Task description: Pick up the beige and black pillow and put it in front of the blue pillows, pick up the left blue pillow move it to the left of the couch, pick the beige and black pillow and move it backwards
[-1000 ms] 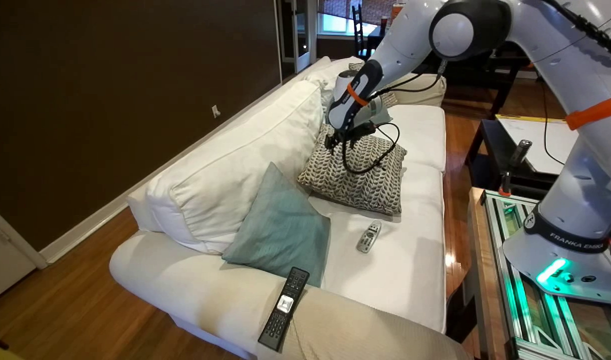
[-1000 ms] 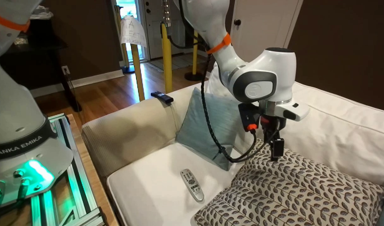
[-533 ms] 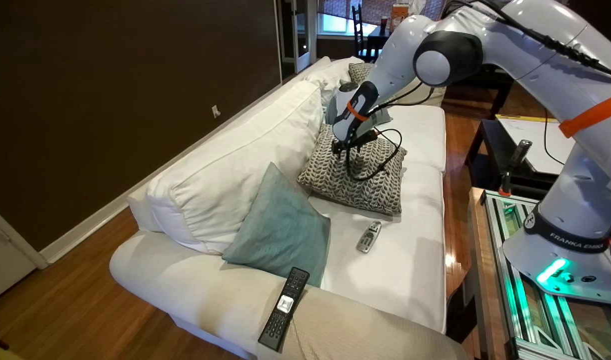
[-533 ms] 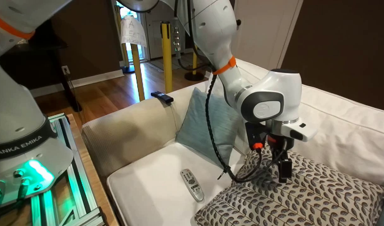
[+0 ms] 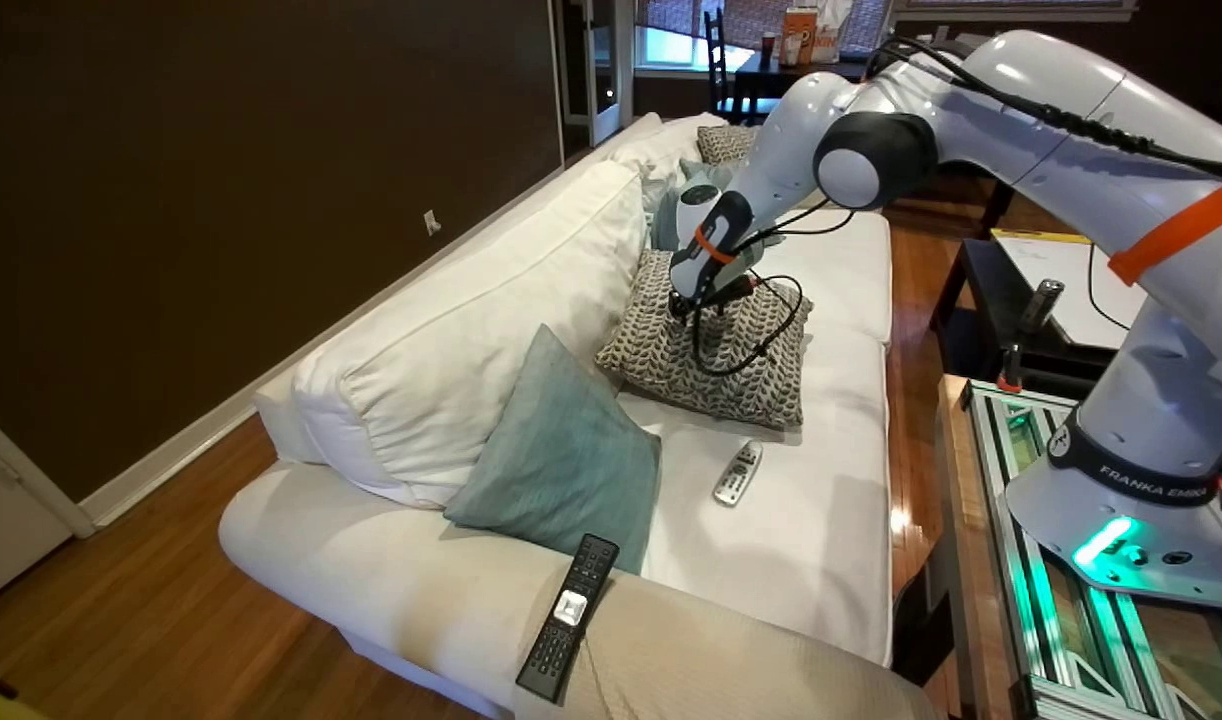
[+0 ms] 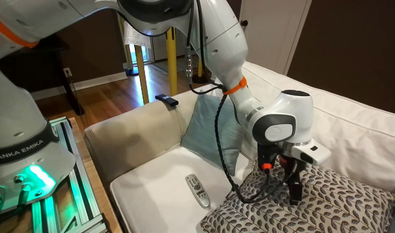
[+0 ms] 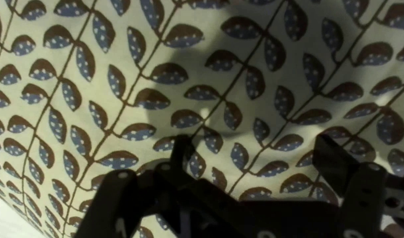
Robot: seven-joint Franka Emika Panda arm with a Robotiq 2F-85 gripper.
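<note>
Living room of a home, judging by furniture and fittings. In both exterior views, a long white couch (image 5: 781, 560) with puffy back cushions (image 5: 481, 330); leaf-printed beige and black pillow (image 6: 333, 200) and plain blue pillow (image 5: 571, 460) on it. Dark remote (image 5: 569, 615) and silver remote (image 5: 738, 474) lying there too. Brown wall (image 5: 271, 150) with outlet (image 6: 67, 72), white baseboard (image 5: 176, 460), wood floor (image 5: 201, 620). Farther back in an exterior view: bright window (image 5: 663, 47) under a blind (image 5: 671, 13), dark chair (image 5: 715, 75), table (image 5: 771, 75) bearing an orange box (image 5: 799, 38). Also in an exterior view, white door (image 6: 275, 35) with dark knob (image 6: 244, 23). Work gear among the furnishings: robot arm (image 5: 1011, 120) on a metal-railed wooden stand (image 5: 974, 540), yellow posts (image 6: 172, 64), hand-lettered paper (image 6: 136, 35), wording only partly readable
</note>
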